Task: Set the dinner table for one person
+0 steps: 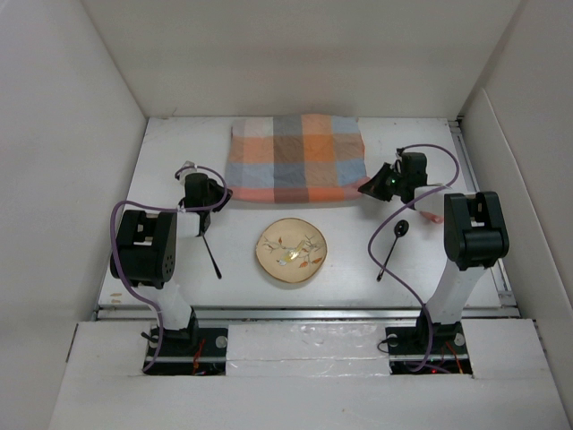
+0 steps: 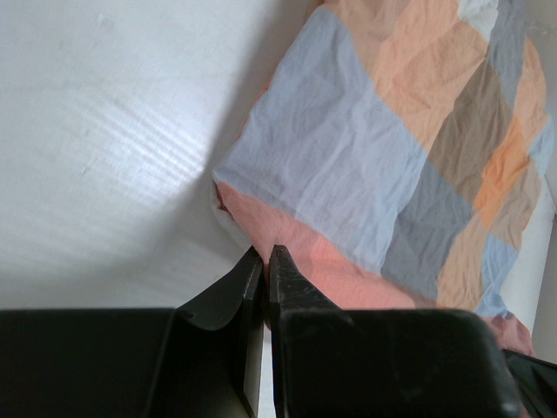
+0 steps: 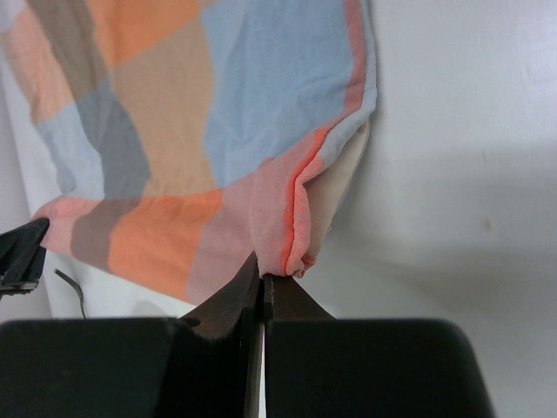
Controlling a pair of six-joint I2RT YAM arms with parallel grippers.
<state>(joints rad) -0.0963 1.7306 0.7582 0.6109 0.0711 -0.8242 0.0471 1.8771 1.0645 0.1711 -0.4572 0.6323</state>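
Observation:
An orange, blue and grey checkered cloth lies at the back of the white dinner table. My left gripper is shut on the cloth's near-left corner; in the left wrist view the gripper pinches the pink hem of the cloth. My right gripper is shut on the near-right corner; in the right wrist view the gripper holds a bunched fold of the cloth. A cream plate with a leaf pattern sits in front of the cloth, between the arms.
A black utensil lies left of the plate and a black spoon right of it. A small orange object lies by the right arm. White walls enclose the table on three sides.

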